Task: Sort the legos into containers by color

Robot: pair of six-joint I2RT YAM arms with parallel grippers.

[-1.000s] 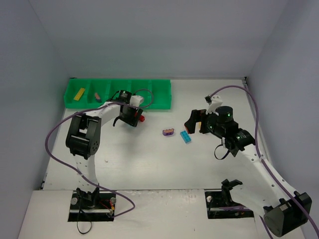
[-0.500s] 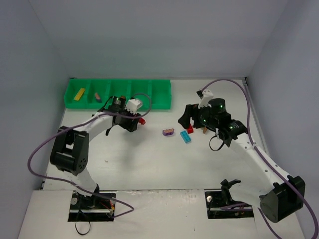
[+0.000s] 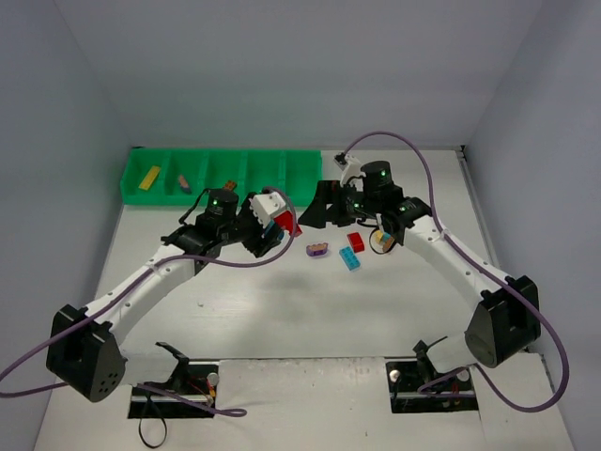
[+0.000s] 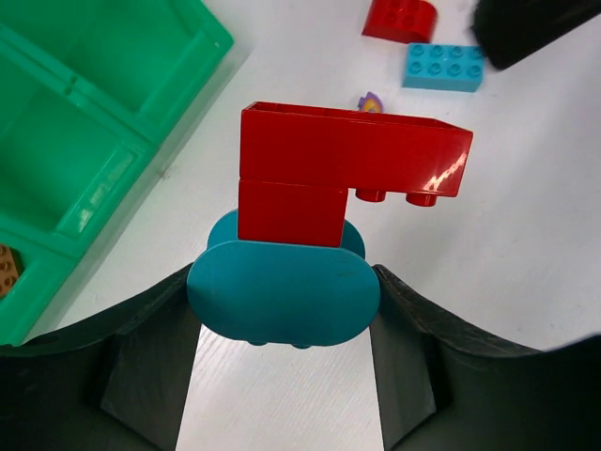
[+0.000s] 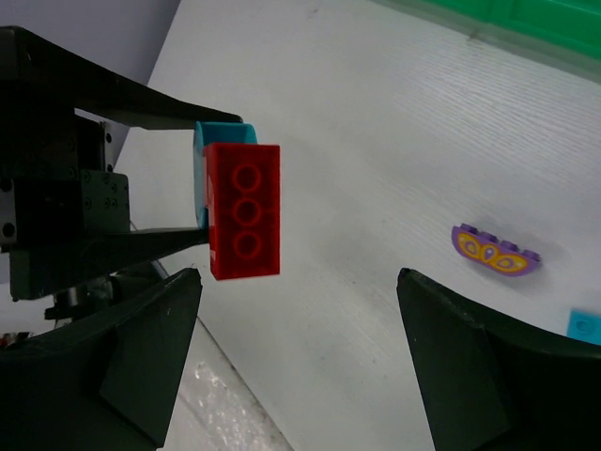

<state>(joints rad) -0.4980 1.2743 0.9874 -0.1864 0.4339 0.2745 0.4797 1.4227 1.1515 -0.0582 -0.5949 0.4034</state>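
Note:
My left gripper (image 4: 284, 303) is shut on a teal oval lego (image 4: 282, 293) with two red legos (image 4: 338, 169) stacked on it, held above the table. In the top view this stack (image 3: 286, 218) sits between the left gripper (image 3: 274, 225) and the right gripper (image 3: 321, 205). The right gripper (image 5: 300, 324) is open and empty, and faces the red lego (image 5: 244, 211) from close by. On the table lie a purple lego (image 3: 317, 250), a cyan lego (image 3: 349, 259) and a red lego (image 3: 356, 241). The green containers (image 3: 300, 174) stand at the back left.
The tray holds a yellow lego (image 3: 149, 177), a pinkish one (image 3: 183, 181) and an orange-brown one (image 4: 7, 268) in separate compartments. The right arm's purple cable (image 3: 423, 174) arcs over the table's right side. Grey walls close in the table on three sides.
The left gripper has swung right and up from beside the tray, carrying the red-and-teal stack. The right gripper has moved left to face it.

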